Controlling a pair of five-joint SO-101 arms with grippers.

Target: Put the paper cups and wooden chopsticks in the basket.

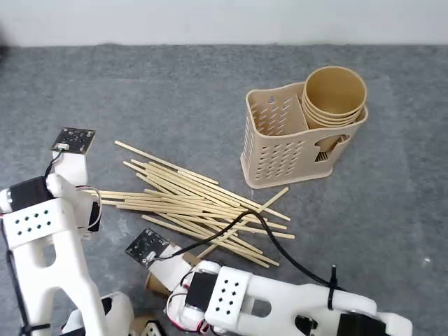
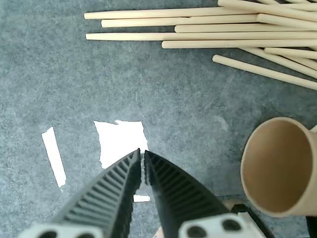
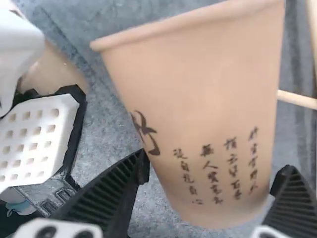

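Paper cup: sat at the near side of the grey table, just short of the chopsticks, lying ungripped between the wide-set fingers of the right gripper. Beside that cup, found the left gripper with fingers pressed together on nothing, poised above a patch of white tape. Farther back, saw the basket upright, with nested cups standing in one end compartment and the chopsticks sprawled loose just in front.
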